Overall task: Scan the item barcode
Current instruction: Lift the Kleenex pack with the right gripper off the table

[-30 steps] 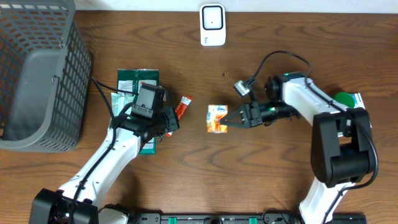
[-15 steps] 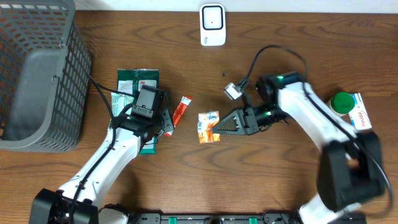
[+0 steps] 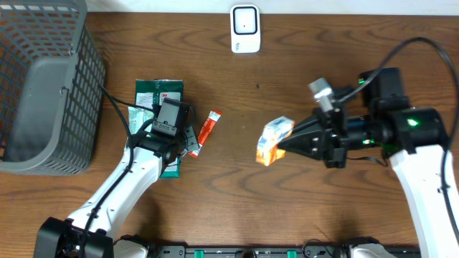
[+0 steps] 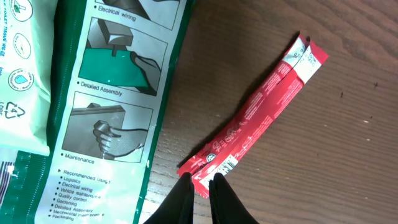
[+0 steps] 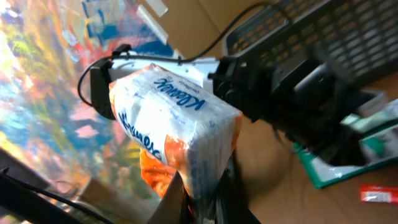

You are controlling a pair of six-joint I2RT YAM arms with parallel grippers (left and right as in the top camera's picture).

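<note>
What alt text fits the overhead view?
The right gripper holds a tissue pack above a wooden table, a white scanner at the far edge. The left gripper sits shut by a red sachet, near green packets and a grey basket.

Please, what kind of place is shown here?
Probably a mock shop checkout on a wooden table: a barcode scanner, a grey basket, a tissue pack and a red sachet.

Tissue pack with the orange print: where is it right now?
The tissue pack is mid-table in the overhead view, held by the right tool, right of the red sachet.
</note>
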